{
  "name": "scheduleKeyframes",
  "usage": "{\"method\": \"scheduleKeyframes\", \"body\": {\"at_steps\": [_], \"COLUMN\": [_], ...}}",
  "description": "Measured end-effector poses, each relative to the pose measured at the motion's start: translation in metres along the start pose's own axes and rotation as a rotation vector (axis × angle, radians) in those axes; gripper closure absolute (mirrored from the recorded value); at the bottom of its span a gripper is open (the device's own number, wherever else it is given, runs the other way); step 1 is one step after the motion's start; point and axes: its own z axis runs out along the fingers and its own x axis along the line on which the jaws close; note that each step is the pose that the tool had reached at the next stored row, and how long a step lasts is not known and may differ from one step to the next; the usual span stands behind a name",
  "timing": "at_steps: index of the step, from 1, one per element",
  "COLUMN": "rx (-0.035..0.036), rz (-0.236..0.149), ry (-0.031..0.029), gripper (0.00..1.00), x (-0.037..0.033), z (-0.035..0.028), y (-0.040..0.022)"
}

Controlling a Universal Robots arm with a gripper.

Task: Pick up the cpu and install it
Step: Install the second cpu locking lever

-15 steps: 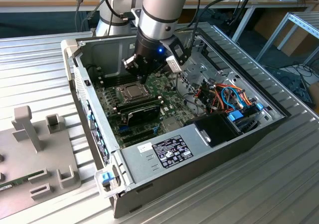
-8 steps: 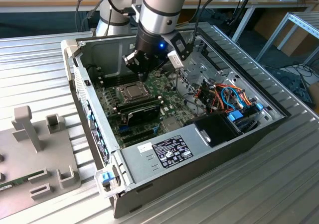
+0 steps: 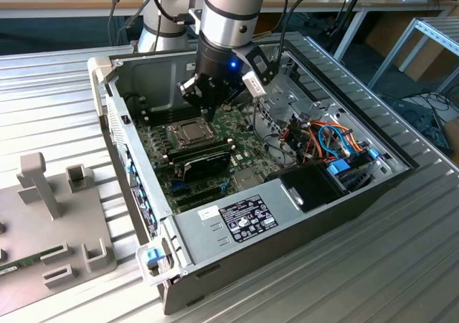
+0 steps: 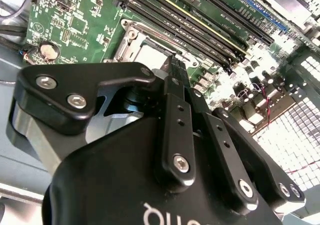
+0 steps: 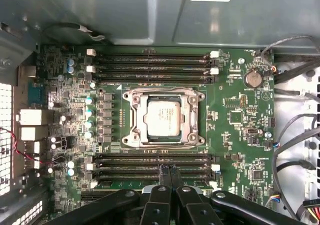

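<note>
**Above the board: fingers pressed together, chip in its socket**

Inside the open computer case (image 3: 287, 215), the green motherboard (image 5: 235, 130) lies flat. Socket frame (image 5: 131, 135) sits between rows of memory slots (image 5: 150, 65). The cpu (image 5: 163, 116) rests seated within that frame. Gripper (image 5: 168, 171) hangs above, fingers (image 4: 176, 80) together, gripping nothing.

Silver arm (image 3: 228, 11), black wrist, blue light (image 3: 234, 65), screwed black links

The cpu (image 5: 163, 116) lies in its socket frame (image 5: 131, 135) on the motherboard (image 5: 235, 140), between memory slots (image 5: 150, 62).
</note>
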Motion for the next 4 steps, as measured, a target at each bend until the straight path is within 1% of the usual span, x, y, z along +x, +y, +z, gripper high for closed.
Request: {"method": "scheduleKeyframes", "body": {"at_steps": [4], "rx": [0.0002], "rz": [0.000], "ry": [0.0000], "gripper": [0.89], "x": [0.0000], "z": [0.0000], "y": [0.0000]}}
